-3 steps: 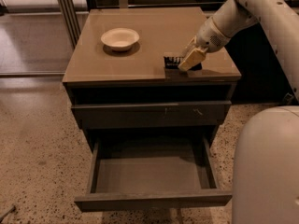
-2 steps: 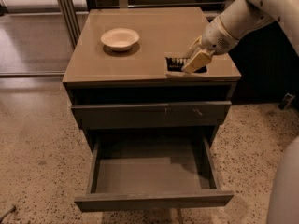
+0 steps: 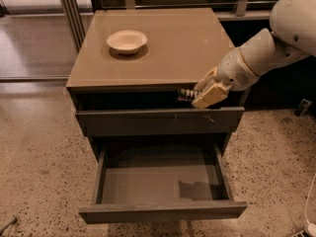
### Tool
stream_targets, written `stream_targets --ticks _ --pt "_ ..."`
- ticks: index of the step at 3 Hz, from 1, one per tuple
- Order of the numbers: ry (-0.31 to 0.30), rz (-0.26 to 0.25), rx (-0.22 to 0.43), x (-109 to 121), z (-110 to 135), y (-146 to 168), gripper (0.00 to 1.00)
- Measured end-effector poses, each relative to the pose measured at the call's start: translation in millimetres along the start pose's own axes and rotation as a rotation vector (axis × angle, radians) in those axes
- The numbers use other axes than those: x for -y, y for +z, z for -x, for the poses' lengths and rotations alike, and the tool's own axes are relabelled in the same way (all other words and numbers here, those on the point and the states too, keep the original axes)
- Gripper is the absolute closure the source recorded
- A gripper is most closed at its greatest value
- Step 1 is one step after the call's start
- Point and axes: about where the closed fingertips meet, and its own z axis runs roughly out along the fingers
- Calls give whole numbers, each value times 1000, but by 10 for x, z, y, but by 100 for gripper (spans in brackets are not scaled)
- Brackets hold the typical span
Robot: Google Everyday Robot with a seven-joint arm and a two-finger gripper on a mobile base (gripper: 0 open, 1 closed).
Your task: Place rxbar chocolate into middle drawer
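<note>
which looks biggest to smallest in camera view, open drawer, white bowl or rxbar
1. middle drawer
2. white bowl
3. rxbar chocolate, partly hidden by the gripper at the front edge of the cabinet

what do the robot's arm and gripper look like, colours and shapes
The arm is smooth white plastic in fat rounded segments, with a thin yellowish ring at the wrist and a small dotted grille patch beside it. The gripper, at the front right edge of the cabinet top with the bar in it, has blocky tan fingers. No cables show on the arm.
</note>
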Motion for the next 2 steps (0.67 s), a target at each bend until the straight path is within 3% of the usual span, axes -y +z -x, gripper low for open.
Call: stream_targets --ticks 2 --pt "117 138 -43 -250 -737 799 100"
